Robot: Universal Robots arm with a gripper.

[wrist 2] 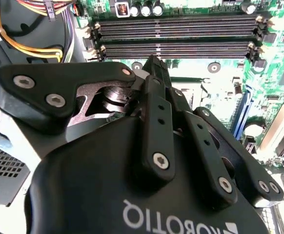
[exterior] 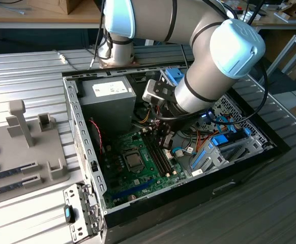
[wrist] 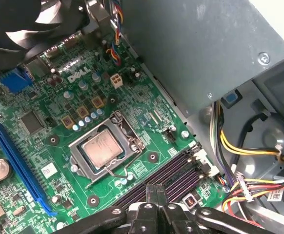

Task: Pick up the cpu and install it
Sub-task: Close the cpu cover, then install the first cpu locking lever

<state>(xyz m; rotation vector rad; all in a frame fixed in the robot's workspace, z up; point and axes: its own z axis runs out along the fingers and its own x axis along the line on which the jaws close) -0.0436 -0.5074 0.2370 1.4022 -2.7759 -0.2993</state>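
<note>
The arm (exterior: 188, 30) reaches down from above into an open computer case (exterior: 82, 132) that lies on its side on the ribbed metal bench (exterior: 31, 71). The claw (wrist: 155, 195) hangs over the memory slots (wrist: 169, 175) of the green motherboard (wrist: 59, 112). In both wrist views its two black fingers (wrist 2: 156, 92) stand pressed together with no gap between them, and nothing is held between them.

The cpu (wrist: 102, 149) already sits in its socket on the motherboard. Its silver-grey top faces up and a metal frame (wrist: 78, 158) goes around it. In the first wrist view a thin wire lever (wrist: 118, 171) lies along the side of the socket that is toward the memory slots. The claw is near the cpu but does not touch it; the socket is just beside the slots, on the side away from the claw. In the exterior view the cpu (exterior: 134, 161) shows as a small grey square in the middle of the board.

A grey power supply box (exterior: 110, 99) fills the far end of the case, and bundles of yellow, orange and black wires (wrist: 239, 146) run out from it. A long blue slot (wrist: 17, 163) crosses the board on the other side of the socket. On the bench, at the exterior view's left, a grey holder (exterior: 23, 152) carries two long memory sticks (exterior: 10, 170).
</note>
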